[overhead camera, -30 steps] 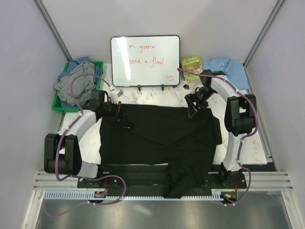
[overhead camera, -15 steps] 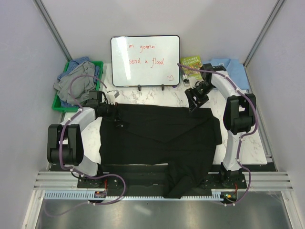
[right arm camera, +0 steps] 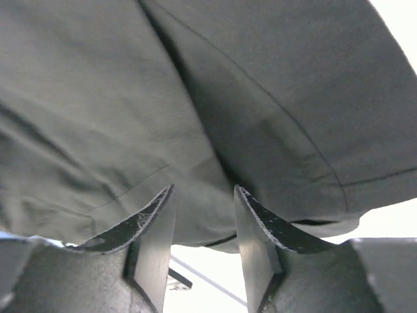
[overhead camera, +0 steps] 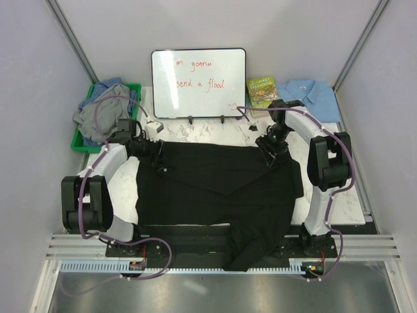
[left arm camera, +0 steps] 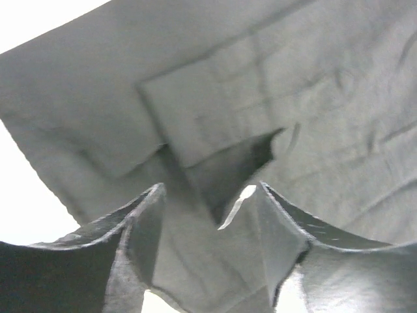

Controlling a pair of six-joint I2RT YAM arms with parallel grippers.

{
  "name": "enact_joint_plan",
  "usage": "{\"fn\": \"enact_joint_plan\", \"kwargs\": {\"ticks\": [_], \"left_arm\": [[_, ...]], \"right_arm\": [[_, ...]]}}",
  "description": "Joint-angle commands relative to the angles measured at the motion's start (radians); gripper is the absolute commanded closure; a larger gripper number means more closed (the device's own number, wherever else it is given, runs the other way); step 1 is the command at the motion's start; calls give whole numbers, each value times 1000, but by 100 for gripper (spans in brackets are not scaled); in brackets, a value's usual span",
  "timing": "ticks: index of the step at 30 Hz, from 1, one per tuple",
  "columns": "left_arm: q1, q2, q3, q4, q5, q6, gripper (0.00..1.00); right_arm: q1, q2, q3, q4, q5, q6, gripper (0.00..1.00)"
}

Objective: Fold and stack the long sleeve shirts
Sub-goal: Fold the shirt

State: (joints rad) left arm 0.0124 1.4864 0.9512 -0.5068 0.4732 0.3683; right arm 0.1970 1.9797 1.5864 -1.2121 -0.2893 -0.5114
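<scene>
Top external: whiteboard [overhead camera: 199,83], maybe "send a flood"; left tool [overhead camera: 158,162], right tool [overhead camera: 270,155] gaping.

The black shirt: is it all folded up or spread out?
Spread out: the black shirt lies wide across the table, one part draping over the near edge.

Binned shirts [overhead camera: 85,117] heaped (no. unclear).

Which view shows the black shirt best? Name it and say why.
The top external view: the black shirt shows whole, spread flat. The left wrist view shows only overlapping fabric layers close up; the right wrist view, only a seamed edge.
</scene>
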Motion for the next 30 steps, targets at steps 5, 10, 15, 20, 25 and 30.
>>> {"fn": "enact_joint_plan", "kwargs": {"ticks": [5, 10, 15, 20, 25, 30], "left_arm": [[-52, 184, 102, -27, -131, -5, 48], [-45, 339, 190, -4, -168, -20, 65], [-48, 451, 333, -7, -150, -55, 65], [-45, 442, 419, -58, -67, -26, 58], [-48, 227, 299, -203, 136, 110, 40], [-49, -50, 121, -334, 218, 349, 31]], "right_arm": [[4, 137, 27, 180, 208, 11, 57], [-2, 272, 191, 215, 277, 13, 60], [-24, 392, 415, 204, 312, -2, 57], [-34, 409, 570, 64, 236, -42, 47], [-88, 107, 348, -12, -3, -186, 32], [-120, -199, 65, -197, -128, -430, 27]]}}
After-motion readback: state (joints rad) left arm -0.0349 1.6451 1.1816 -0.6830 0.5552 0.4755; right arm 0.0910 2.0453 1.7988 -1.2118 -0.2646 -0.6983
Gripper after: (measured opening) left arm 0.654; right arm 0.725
